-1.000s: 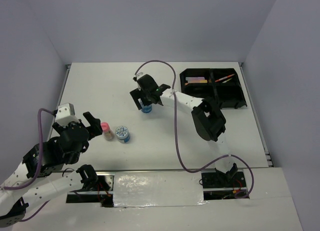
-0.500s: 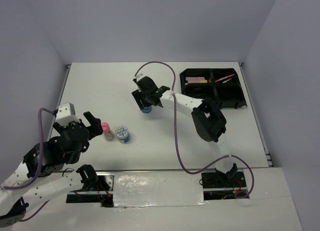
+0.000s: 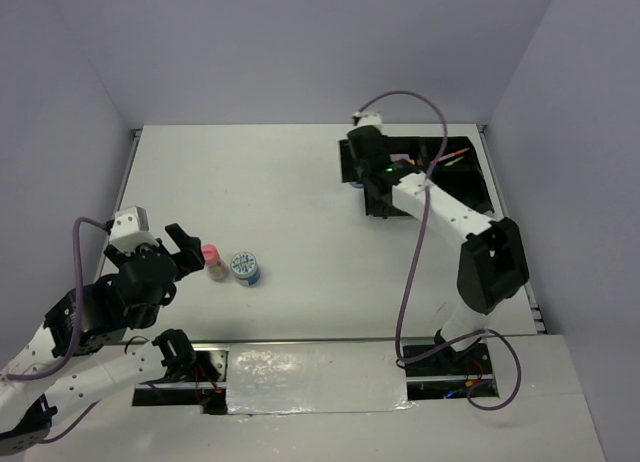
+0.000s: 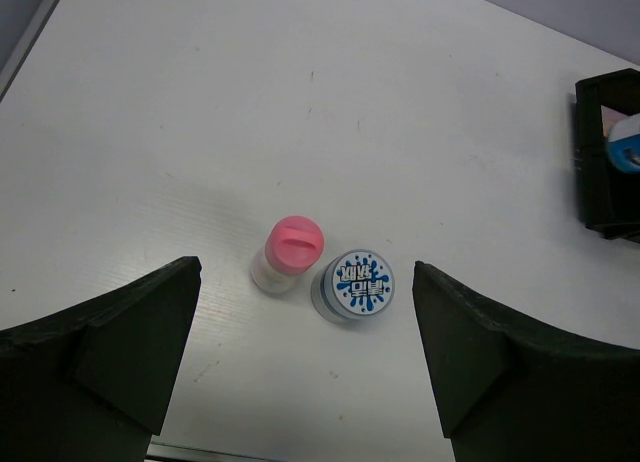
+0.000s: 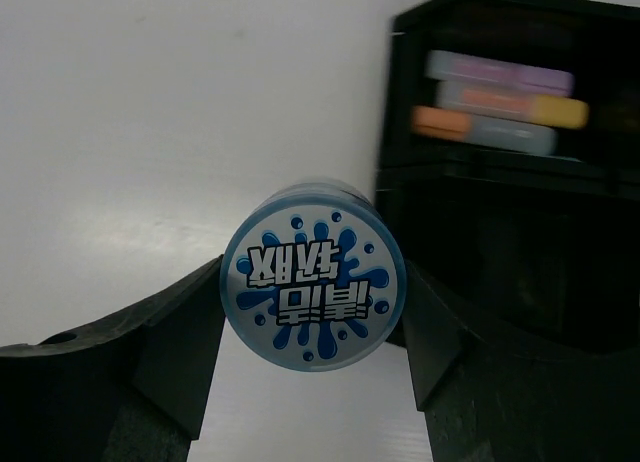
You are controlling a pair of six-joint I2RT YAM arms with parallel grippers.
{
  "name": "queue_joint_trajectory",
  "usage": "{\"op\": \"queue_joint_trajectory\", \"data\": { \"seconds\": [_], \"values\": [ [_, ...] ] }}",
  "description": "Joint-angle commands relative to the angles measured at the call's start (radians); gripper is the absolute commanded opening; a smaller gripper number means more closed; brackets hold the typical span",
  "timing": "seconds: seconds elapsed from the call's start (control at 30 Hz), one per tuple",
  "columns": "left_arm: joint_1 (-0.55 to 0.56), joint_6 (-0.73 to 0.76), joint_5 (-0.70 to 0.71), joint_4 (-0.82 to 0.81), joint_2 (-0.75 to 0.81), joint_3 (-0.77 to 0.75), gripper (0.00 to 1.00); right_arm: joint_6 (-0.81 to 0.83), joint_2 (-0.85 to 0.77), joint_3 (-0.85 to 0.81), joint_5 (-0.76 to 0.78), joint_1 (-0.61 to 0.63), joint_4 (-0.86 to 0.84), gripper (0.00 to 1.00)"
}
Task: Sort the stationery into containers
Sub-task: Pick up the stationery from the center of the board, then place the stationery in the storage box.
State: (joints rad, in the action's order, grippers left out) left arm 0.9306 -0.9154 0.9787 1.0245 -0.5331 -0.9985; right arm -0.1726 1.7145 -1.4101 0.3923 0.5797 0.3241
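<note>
Tub [image 5: 313,287] | was mid-worktop [image 5: 150,102] a second ago, now lifted, clenched in my right jaws, at tray [image 5: 500,252] left edge, not inside yet | drop looks next | left jaws released, above bottle [image 4: 290,254] and second tub [image 4: 352,287]

A matt white table [image 3: 250,172], faintly scuffed, is pictured with a black plastic tray [image 5: 500,262] that carries a slight sheen. A blue tub [image 5: 312,282] of smooth plastic is topped by a glossy printed lid, and the same printed lid is seen on a second tub [image 4: 352,285]. A bottle [image 4: 287,257] of cloudy, translucent plastic is capped in smooth pink. Matt black plastic, lightly grained, forms the fingers [image 5: 170,352] of the right gripper [image 5: 310,272]. A crinkled, shiny silver sheet [image 3: 310,367] is seen along the near edge.
</note>
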Motion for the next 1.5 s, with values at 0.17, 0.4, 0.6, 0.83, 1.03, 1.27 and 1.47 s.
{"op": "queue_joint_trajectory", "data": {
  "seconds": [0.17,0.4,0.6,0.83,1.03,1.27,1.47],
  "values": [
    [-0.004,0.018,0.0,-0.023,0.013,0.006,0.99,-0.061,-0.11,0.122,0.094,-0.204,-0.078,0.0],
    [-0.004,0.015,0.002,-0.023,0.012,0.008,0.99,-0.061,-0.073,0.131,0.109,-0.299,-0.117,0.0],
    [-0.004,0.018,0.002,-0.024,0.002,0.006,0.99,-0.059,-0.058,0.131,0.082,-0.354,-0.122,0.0],
    [-0.004,0.016,0.003,-0.023,-0.001,0.006,0.99,-0.071,-0.033,0.142,0.048,-0.399,-0.126,0.0],
    [-0.004,0.018,0.002,-0.023,-0.001,0.005,0.99,-0.084,-0.02,0.146,0.017,-0.419,-0.129,0.04],
    [-0.003,0.016,0.003,-0.024,0.001,0.008,0.99,-0.097,-0.021,0.16,-0.024,-0.425,-0.143,0.11],
    [-0.004,0.019,0.002,-0.024,-0.005,0.006,0.99,-0.105,0.003,0.161,-0.012,-0.425,-0.143,0.33]
  ]
}}
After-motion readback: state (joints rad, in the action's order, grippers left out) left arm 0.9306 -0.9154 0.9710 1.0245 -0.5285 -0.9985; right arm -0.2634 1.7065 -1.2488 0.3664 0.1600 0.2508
